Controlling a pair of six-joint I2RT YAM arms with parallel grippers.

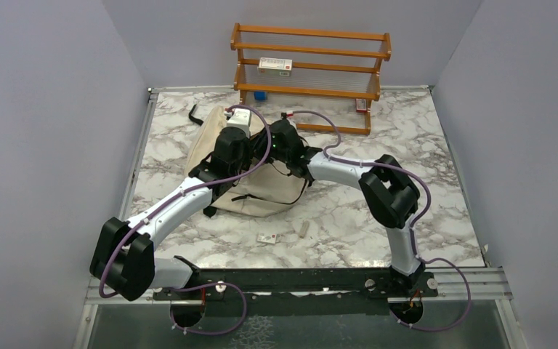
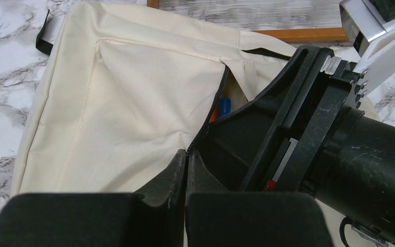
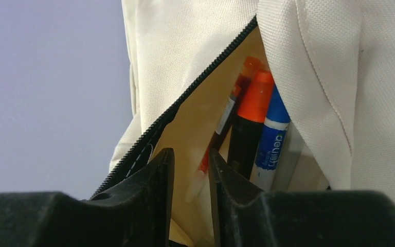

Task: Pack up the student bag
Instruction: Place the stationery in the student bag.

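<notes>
The right gripper (image 3: 191, 154) sits at the mouth of a front pocket, its jaws parted by a narrow gap and closed on nothing that can be made out. The pale tip of a thin red pen (image 3: 225, 128) shows just beyond that gap. Beside the pen, an orange-capped marker (image 3: 254, 98) and a blue-labelled marker (image 3: 271, 136) stand inside the pocket, so some writing things are already packed. The left gripper (image 2: 186, 154) has its jaws pressed together right where the black zipper (image 2: 208, 121) reaches them, apparently pinching the pocket's edge to hold it open. The student bag (image 1: 269, 193) lies flat on the marble table (image 1: 421, 145), left of centre, under both wrists, with the pocket unzipped. Two small pieces lie on the table near its lower edge, a flat tag-like item (image 1: 267, 238) and a short pale stick (image 1: 304, 229). A box (image 1: 274, 65) and two small objects rest on the wooden rack (image 1: 309, 51) behind. Judged from this, packing is partly done: those items may remain, and the zipper is not yet closed.
</notes>
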